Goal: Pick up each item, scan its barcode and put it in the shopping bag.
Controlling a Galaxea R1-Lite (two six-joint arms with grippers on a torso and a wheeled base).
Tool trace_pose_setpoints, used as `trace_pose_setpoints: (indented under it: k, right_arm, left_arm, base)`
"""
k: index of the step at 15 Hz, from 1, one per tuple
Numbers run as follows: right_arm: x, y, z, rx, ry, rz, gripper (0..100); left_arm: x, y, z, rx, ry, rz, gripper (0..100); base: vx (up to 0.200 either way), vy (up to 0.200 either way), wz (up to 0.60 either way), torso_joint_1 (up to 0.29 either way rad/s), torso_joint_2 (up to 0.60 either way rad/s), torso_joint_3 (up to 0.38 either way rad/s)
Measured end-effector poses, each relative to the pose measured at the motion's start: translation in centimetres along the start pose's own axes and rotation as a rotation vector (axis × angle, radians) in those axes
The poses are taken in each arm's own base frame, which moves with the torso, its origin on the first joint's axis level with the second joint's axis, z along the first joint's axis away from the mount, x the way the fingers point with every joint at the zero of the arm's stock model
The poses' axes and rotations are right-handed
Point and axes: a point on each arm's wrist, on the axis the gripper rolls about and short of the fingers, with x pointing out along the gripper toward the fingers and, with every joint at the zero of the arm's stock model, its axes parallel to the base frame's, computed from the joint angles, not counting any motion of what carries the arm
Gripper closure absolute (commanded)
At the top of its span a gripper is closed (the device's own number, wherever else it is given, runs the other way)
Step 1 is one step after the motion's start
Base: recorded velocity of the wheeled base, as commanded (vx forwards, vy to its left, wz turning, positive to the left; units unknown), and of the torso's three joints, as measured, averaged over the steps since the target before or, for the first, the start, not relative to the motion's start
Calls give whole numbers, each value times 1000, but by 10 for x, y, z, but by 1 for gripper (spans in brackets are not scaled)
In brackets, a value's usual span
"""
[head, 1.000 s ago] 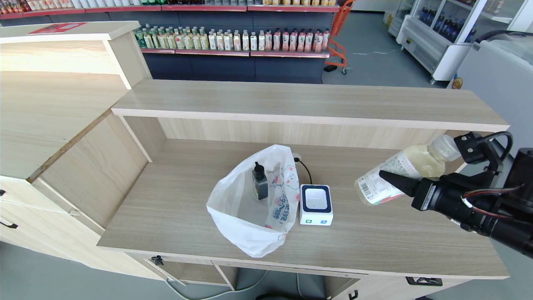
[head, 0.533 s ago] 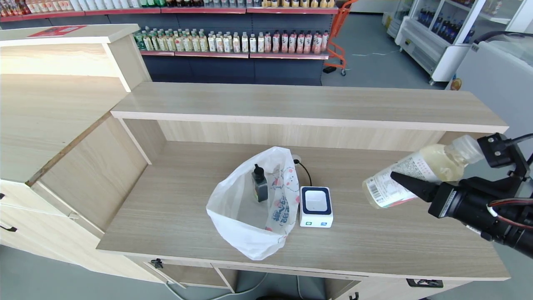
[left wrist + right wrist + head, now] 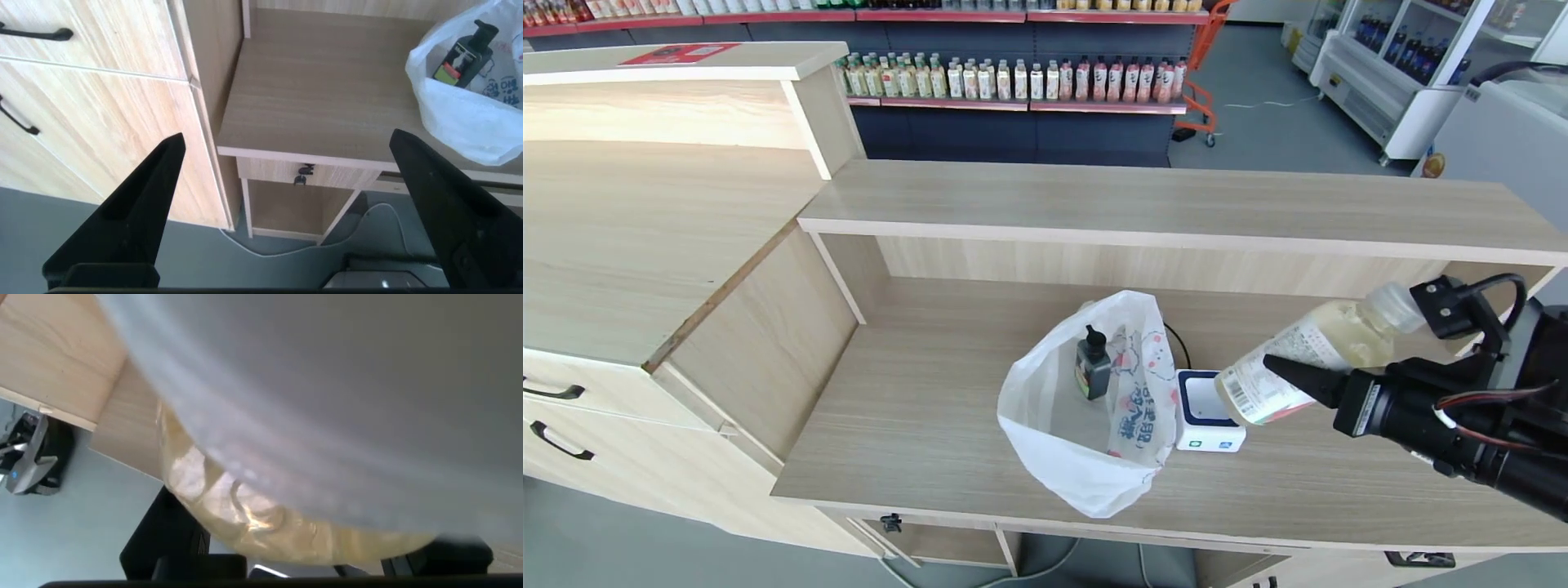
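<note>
A clear bottle of pale yellow drink [image 3: 1303,359] with a white barcode label hangs tilted above the counter, my right gripper [image 3: 1298,358] shut on it. Its base overlaps the right edge of the white scanner [image 3: 1201,408] in the head view. Close up, the bottle [image 3: 270,514] shows its yellow liquid. Left of the scanner stands the open white shopping bag [image 3: 1086,441] with a dark bottle [image 3: 1092,371] upright inside. My left gripper [image 3: 286,140] hangs open off the counter's front left corner, with the bag [image 3: 478,118] and dark bottle [image 3: 462,57] beyond it.
The wooden counter [image 3: 915,425] has a raised shelf [image 3: 1160,204] behind and a side panel on the left. A cabinet with drawer handles [image 3: 33,34] stands to its left. A black cable [image 3: 1176,343] runs behind the scanner. Store shelves of drinks [image 3: 1013,77] line the back.
The head camera has shifted, sliding the whole scene to the right. Relative to the scanner, my right gripper has brought the bottle leftward, so its base now overlaps the scanner.
</note>
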Motion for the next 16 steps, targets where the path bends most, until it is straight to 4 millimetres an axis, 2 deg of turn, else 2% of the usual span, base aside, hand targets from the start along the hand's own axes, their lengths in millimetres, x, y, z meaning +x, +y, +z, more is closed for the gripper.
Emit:
trace_pose_setpoints:
  k: [5, 10, 13, 16]
  right_arm:
    - [39, 7, -23, -17, 114, 47, 100]
    - [89, 7, -60, -192, 79, 113, 100]
    - [120, -2, -88, -336, 97, 119, 100]
    - [150, -5, -107, -409, 73, 135, 100]
  left_arm:
    - [0, 0, 0, 0, 0, -1, 0]
    - [0, 0, 0, 0, 0, 0, 0]
    - [0, 0, 0, 0, 0, 0, 0]
    - [0, 0, 0, 0, 0, -1, 0]
  base:
    - [0, 0, 0, 0, 0, 0]
    - [0, 0, 0, 0, 0, 0]
    - [0, 0, 0, 0, 0, 0]
    - [0, 0, 0, 0, 0, 0]
